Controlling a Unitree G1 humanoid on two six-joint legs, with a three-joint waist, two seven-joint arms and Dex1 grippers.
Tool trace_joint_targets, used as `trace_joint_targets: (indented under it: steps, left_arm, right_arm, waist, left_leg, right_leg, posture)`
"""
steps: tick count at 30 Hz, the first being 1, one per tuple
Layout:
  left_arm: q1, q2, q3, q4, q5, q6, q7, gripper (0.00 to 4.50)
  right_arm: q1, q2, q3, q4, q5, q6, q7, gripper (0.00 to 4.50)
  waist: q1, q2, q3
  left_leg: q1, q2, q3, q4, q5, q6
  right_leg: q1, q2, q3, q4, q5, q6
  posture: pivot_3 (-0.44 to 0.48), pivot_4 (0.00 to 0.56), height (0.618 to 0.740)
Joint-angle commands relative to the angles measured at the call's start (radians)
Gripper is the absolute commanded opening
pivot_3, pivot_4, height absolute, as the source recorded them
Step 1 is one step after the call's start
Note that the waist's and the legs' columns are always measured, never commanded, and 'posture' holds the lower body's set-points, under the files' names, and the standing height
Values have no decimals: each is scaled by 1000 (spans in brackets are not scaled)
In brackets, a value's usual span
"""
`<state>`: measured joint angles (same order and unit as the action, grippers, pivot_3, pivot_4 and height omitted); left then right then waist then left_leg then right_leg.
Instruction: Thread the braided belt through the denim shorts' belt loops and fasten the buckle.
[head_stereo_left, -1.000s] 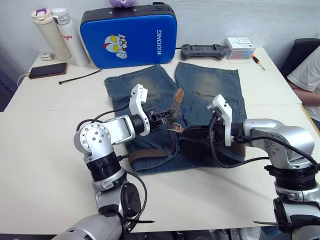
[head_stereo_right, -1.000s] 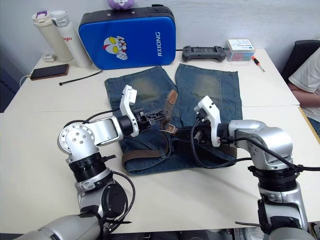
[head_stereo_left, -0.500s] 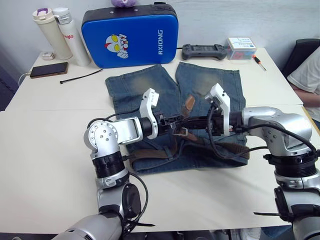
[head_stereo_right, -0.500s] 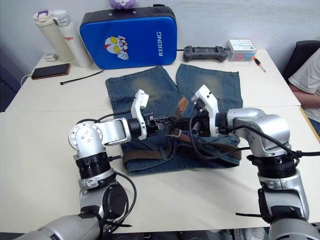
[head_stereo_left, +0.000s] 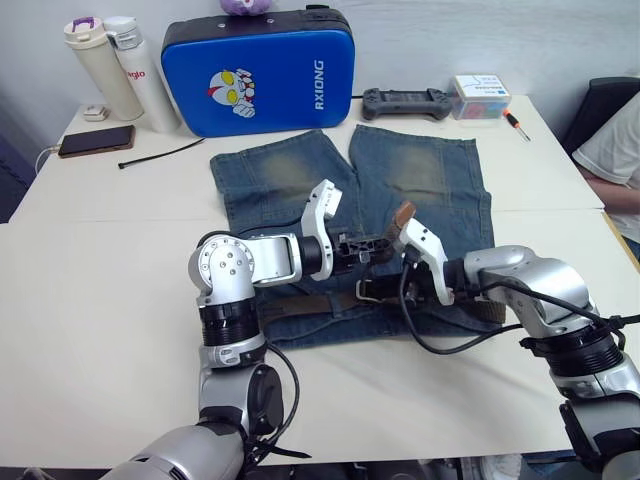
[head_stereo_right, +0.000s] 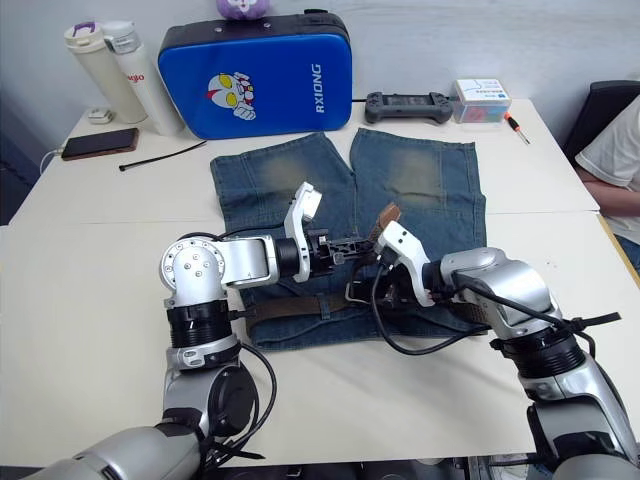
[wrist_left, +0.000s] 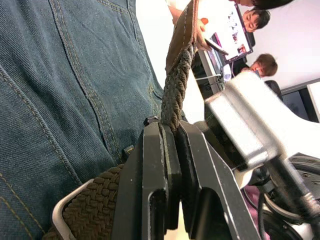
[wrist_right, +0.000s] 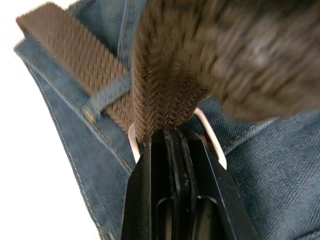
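Right wrist view: woven brown braided belt (wrist_right: 165, 95), silver buckle (wrist_right: 212, 142).

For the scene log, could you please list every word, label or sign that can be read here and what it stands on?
"RXIONG": white letters running up the blue case, beside a cartoon figure.
Red lettering on the white bottle: partly readable, ends in "gio".
Label on the small box at the back of the table: too small to read.
Screens behind the people in the left wrist view: blurred, unreadable.
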<state>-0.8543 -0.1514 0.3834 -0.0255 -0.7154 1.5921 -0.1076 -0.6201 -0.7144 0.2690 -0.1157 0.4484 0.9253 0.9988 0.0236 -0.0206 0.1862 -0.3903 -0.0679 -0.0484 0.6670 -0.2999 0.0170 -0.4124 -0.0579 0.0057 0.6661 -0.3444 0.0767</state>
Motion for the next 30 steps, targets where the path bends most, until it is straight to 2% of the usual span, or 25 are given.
trace_joint_targets:
  steps: [1,6,13,17,21,23,26,30]
  left_arm:
    - [-43,-25,9,-56,-46,16,-29,0]
    - [-1,28,27,-112,-79,22,-9,0]
    - [157,79,104,-175,-218,22,121,0]
    - [185,52,281,-224,-373,22,245,0]
    - [178,46,350,-231,-498,22,324,0]
    - [178,68,378,-226,-601,4,379,0]
    - [200,120,350,-216,-759,-51,458,0]
    - [269,230,223,-210,-978,-167,572,0]
  right_arm:
    - [35,-50,66,3,-63,-21,26,97]
    - [49,-123,97,-19,-120,-70,53,97]
    - [55,-113,55,-47,-112,-50,16,97]
    - [69,-123,51,-69,-108,-37,14,97]
    - [72,-123,61,-71,-115,-38,18,97]
    - [69,-124,66,-68,-117,-41,22,97]
    - [61,-123,72,-58,-123,-48,25,97]
    - [49,-116,75,-44,-130,-59,27,97]
  waist:
    - [0,0,0]
    - [6,0,0]
    - [4,0,0]
    - [7,-1,0]
    - [11,-2,-1]
    - [8,-2,-1]
    - [4,-2,-1]
    - [4,-2,-1]
  left_leg:
    - [0,0,0,0,0,0]
    - [0,0,-2,0,0,0]
    - [1,0,-2,0,0,0]
    - [1,0,-3,1,0,0]
    - [0,-1,-4,1,0,1]
    - [1,-1,-3,1,0,1]
    - [1,0,-3,1,0,1]
    - [1,0,-3,1,0,1]
  right_leg:
    - [0,0,0,0,0,0]
    - [2,-1,-2,-3,0,1]
    - [3,-1,-2,-3,1,1]
    - [3,-1,-2,-3,1,1]
    - [4,-1,-3,-4,1,1]
    - [4,-1,-2,-4,1,1]
    - [4,-1,-2,-3,1,1]
    - [4,-1,-2,-4,1,1]
  posture:
    - [0,150,740]
    - [0,150,740]
    - [0,150,740]
    - [0,150,740]
    - [0,150,740]
    - [0,150,740]
    - [0,150,740]
    - [0,150,740]
